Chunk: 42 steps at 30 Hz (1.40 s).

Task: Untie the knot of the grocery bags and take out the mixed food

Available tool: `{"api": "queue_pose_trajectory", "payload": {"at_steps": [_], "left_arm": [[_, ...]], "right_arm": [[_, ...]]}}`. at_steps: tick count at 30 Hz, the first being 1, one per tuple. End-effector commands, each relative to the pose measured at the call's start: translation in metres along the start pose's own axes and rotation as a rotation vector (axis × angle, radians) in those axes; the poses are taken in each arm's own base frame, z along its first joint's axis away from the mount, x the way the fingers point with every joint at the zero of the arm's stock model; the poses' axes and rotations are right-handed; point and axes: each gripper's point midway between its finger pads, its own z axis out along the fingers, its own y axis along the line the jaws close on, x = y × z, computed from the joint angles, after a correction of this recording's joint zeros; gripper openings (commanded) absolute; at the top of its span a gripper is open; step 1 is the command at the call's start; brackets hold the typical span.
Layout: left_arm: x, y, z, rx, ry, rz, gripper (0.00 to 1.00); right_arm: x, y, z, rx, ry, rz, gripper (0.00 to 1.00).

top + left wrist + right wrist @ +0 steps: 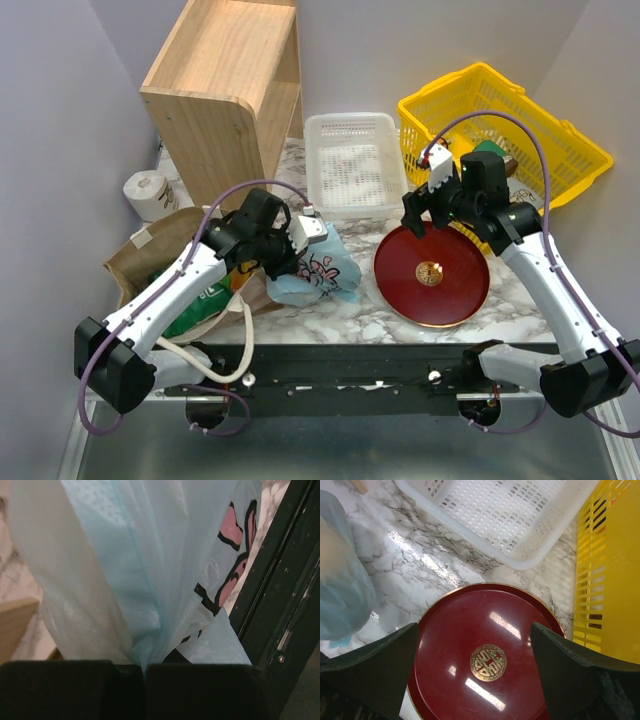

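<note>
At the table's near edge, a cream rope handle loops over the black rail between the two arm bases. Just behind it, at the left, the paper bag stands open-topped on the marble table, with a green packet showing in its mouth under the left arm.

The blue bag sits touching the paper bag's right side, its pink and black print facing up. The left claw is clamped tight on a gathered fold of this bag's film, which fans out from the pinched fingers in the left wrist view. The knot itself cannot be made out. From the right wrist, a faint orange tint shows through the film; what is inside cannot be told.

Just right of the blue bag lies a red plate with a gold emblem at its centre. The right claw hangs above the plate's far rim, spread wide and holding nothing.

Beyond the plate a white tray stands between a wooden shelf on the left and a yellow basket on the right. A paper roll stands at the far left, beside the shelf's foot.
</note>
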Motion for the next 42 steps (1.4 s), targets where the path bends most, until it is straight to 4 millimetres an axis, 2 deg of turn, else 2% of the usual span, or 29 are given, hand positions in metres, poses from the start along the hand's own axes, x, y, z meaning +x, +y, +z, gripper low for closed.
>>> {"api": "queue_pose_trajectory", "payload": {"at_steps": [1, 2, 5, 8, 10, 11, 12, 14, 15, 16, 17, 19, 20, 23, 24, 26, 27, 31, 36, 39, 40, 42], "left_arm": [[0.045, 0.001, -0.005, -0.037, 0.134, 0.015, 0.00], [0.057, -0.003, -0.003, -0.025, 0.162, 0.005, 0.00], [0.075, -0.014, -0.004, 0.008, 0.191, -0.003, 0.00], [0.076, -0.010, -0.003, -0.016, 0.194, 0.009, 0.00], [0.069, 0.004, 0.003, -0.057, 0.180, 0.026, 0.00], [0.061, 0.012, 0.005, -0.085, 0.167, 0.034, 0.26], [0.062, 0.024, 0.012, -0.115, 0.193, 0.032, 0.39], [0.039, 0.041, 0.015, -0.160, 0.158, 0.050, 0.53], [0.033, 0.047, 0.019, -0.173, 0.158, 0.040, 0.69], [0.022, 0.052, 0.017, -0.190, 0.132, 0.045, 0.73], [0.002, 0.055, 0.009, -0.202, 0.083, 0.057, 0.78], [-0.020, 0.046, -0.005, -0.183, 0.015, 0.054, 0.80], [-0.037, 0.044, -0.017, -0.187, -0.032, 0.059, 0.81], [-0.068, 0.024, -0.051, -0.177, -0.175, 0.080, 0.82], [-0.077, 0.015, -0.066, -0.177, -0.228, 0.105, 0.83], [-0.078, 0.003, -0.077, -0.150, -0.251, 0.141, 0.85], [-0.075, 0.000, -0.080, -0.148, -0.247, 0.150, 0.84], [-0.039, -0.010, -0.070, -0.095, -0.138, 0.176, 0.76], [0.006, -0.018, -0.041, 0.015, 0.014, 0.217, 0.74], [0.036, -0.010, -0.026, 0.005, 0.126, 0.210, 0.73], [0.041, 0.002, -0.023, -0.050, 0.159, 0.215, 0.74], [0.062, 0.009, -0.017, -0.069, 0.228, 0.225, 0.71]], "right_arm": [[0.006, 0.000, -0.003, 0.003, 0.006, -0.002, 1.00], [0.006, 0.001, -0.002, -0.003, 0.006, 0.003, 1.00], [0.007, 0.006, 0.001, -0.029, 0.005, 0.015, 1.00], [0.006, 0.008, 0.003, -0.046, 0.005, 0.018, 1.00], [0.004, 0.008, 0.003, -0.048, -0.002, 0.017, 1.00], [0.005, 0.008, 0.005, -0.051, 0.005, 0.020, 1.00], [0.005, 0.008, 0.006, -0.054, 0.004, 0.021, 1.00], [0.005, 0.010, 0.006, -0.064, 0.005, 0.027, 1.00], [0.004, 0.011, 0.007, -0.067, 0.006, 0.031, 1.00], [0.005, 0.012, 0.008, -0.075, 0.006, 0.036, 1.00], [0.005, 0.012, 0.008, -0.073, 0.005, 0.037, 1.00], [0.007, 0.013, 0.009, -0.081, 0.011, 0.039, 1.00], [0.007, 0.014, 0.009, -0.084, 0.012, 0.039, 1.00], [0.011, 0.015, 0.011, -0.091, 0.016, 0.041, 1.00], [0.011, 0.015, 0.011, -0.091, 0.012, 0.041, 1.00], [0.014, 0.018, 0.012, -0.100, 0.012, 0.047, 1.00], [0.015, 0.018, 0.012, -0.102, 0.011, 0.048, 1.00], [0.019, 0.021, 0.014, -0.115, 0.020, 0.058, 1.00], [0.017, 0.023, 0.016, -0.130, 0.021, 0.064, 1.00], [0.015, 0.023, 0.015, -0.133, 0.023, 0.059, 1.00], [0.014, 0.022, 0.015, -0.130, 0.022, 0.058, 1.00], [0.015, 0.022, 0.015, -0.131, 0.025, 0.059, 1.00]]}}
